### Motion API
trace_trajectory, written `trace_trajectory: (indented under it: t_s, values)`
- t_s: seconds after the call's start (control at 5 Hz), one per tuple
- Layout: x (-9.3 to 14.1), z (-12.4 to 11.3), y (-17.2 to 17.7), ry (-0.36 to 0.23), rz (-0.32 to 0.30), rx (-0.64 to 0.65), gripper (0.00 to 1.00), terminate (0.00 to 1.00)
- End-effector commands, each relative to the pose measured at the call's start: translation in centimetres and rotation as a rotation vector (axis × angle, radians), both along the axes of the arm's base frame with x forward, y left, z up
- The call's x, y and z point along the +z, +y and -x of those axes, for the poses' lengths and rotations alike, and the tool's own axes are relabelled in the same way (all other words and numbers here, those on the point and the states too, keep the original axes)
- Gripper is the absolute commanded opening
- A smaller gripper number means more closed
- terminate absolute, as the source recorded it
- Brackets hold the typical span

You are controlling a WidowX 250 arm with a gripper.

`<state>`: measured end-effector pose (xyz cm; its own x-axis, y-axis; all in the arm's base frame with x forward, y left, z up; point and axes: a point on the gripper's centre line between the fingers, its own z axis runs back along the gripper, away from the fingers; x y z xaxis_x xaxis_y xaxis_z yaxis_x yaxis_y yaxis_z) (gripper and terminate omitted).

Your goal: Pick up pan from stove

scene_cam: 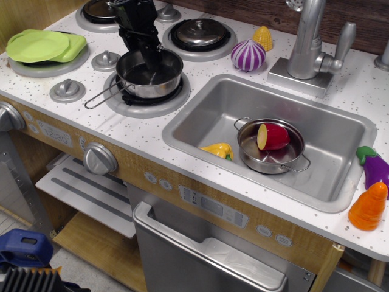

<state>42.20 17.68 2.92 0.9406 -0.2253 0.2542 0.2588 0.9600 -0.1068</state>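
The stove (pixel 91 115) is a white speckled toy cooktop with round grey burner rings and silver knobs, and it serves as the landmark here. To its right a rectangular grey sink (pixel 200 115) is sunk into the same counter, smooth and matte. Inside the sink sits a two-handled steel pot (pixel 270 155) with a red piece of food in it, and a yellow pepper (pixel 217 150) lies just beside that pot. On the stove's far left burner rest flat lime-green plates (pixel 39 45). On the stove's front burner stands the pan (pixel 149 73), a small, shiny, deep-sided steel round with a thin wire loop handle pointing left and toward the front edge. Behind the sink, right of the stove, is a purple-striped onion (pixel 248 56).

The black arm reaches down from the back of the stove, tilted, and its gripper (pixel 149 58) dips over the pan's rear rim. Whether the fingers are spread or closed cannot be made out.
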Motion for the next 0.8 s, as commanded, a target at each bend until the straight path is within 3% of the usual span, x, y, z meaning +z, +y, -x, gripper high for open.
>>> trace_trajectory:
  t_s: [0.0, 0.4, 0.6]
  values:
    - [1.6, -0.3, 0.6, -0.05, -0.017, -0.005, 0.0, 0.0]
    - [4.2, -0.9, 1.7, -0.026, -0.082, -0.042, 0.0, 0.0]
    - [7.0, -0.7, 2.8, 0.006, -0.139, -0.063, 0.0, 0.0]
